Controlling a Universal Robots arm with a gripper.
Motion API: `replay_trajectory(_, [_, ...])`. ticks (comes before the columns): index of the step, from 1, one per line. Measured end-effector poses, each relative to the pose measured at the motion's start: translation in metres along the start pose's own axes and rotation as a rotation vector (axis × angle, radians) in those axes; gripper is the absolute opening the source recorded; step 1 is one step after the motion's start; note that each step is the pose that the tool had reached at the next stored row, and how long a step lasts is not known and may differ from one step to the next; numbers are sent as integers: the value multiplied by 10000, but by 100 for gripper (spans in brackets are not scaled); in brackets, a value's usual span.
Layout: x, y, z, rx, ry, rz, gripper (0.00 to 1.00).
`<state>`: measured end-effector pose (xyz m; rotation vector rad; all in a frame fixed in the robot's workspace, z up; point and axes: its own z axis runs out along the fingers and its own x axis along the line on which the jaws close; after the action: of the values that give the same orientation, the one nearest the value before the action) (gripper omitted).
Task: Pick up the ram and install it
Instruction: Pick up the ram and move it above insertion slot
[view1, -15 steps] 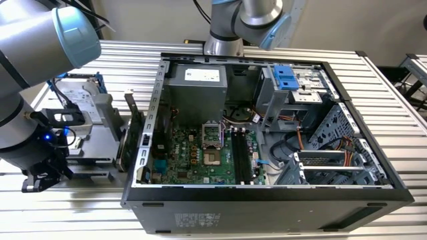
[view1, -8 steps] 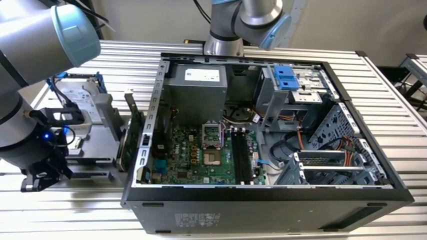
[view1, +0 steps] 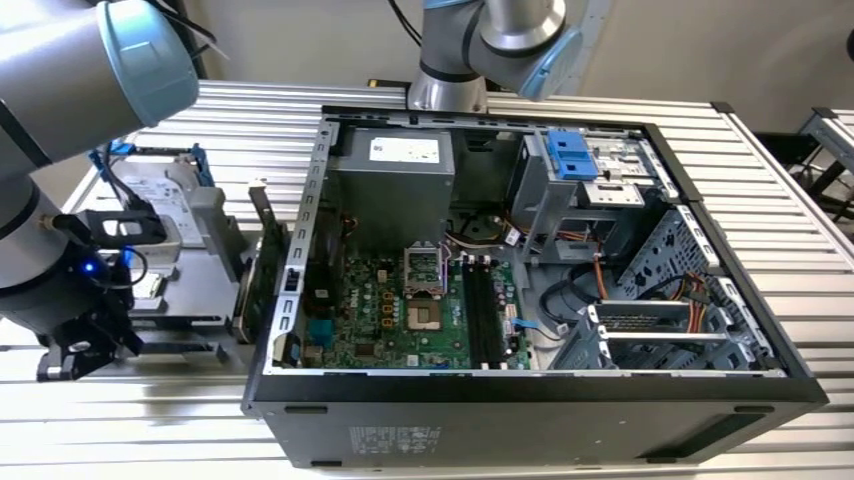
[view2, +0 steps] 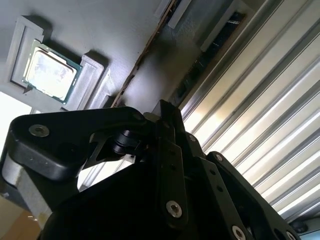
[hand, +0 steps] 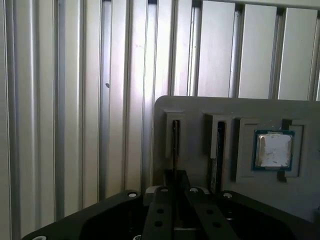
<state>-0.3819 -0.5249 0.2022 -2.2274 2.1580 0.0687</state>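
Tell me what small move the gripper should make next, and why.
Probably ease the gripper straight up to draw out the ram standing edge-on in a slot of the grey holder: it looks closed on that stick but has not lifted it out.

In the first wrist view, the ram is a long, thin, dark stick with a greenish tint. It stands on its long edge in a narrow slot of a grey holder. A second narrow slot sits between it and a square processor chip.
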Motion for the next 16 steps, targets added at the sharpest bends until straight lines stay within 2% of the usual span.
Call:
replay_trajectory(10, [-3,0,-55,1,0,0,0])
replay_trajectory(16, [-7,0,-117,1,0,0,0])
